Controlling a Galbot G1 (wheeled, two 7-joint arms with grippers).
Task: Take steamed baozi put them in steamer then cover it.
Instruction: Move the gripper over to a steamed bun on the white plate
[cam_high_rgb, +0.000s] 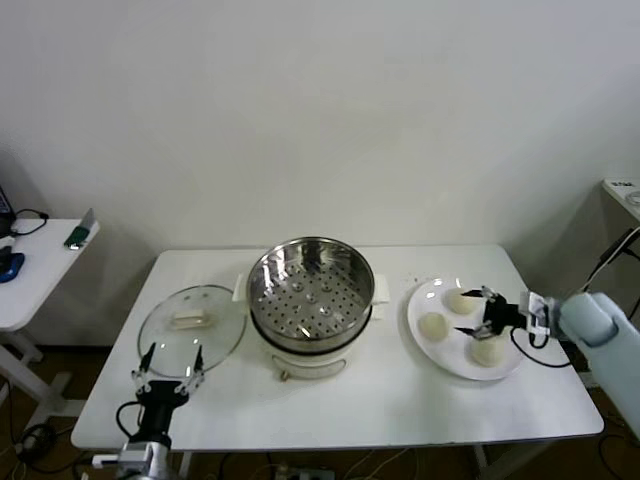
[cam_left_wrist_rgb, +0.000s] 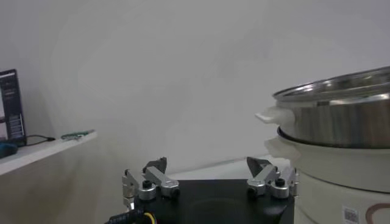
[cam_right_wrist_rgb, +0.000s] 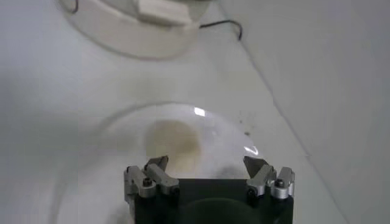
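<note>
Steel and bare, the steamer (cam_high_rgb: 311, 296) held no baozi, so we judged the task barely begun. Three steamed baozi (cam_high_rgb: 433, 324) lay on the white plate (cam_high_rgb: 428, 345); our right gripper (cam_high_rgb: 478, 313) hovered over them, fingers spread wide, holding nothing. Our left gripper (cam_high_rgb: 169, 366) waited open near the glass cover (cam_high_rgb: 191, 325) on the tabletop (cam_high_rgb: 380, 400). Loading and covering remained.

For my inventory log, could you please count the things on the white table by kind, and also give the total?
Baozi: 3, at and
Plate: 1
Steamer: 1
Glass lid: 1
Total: 6
</note>
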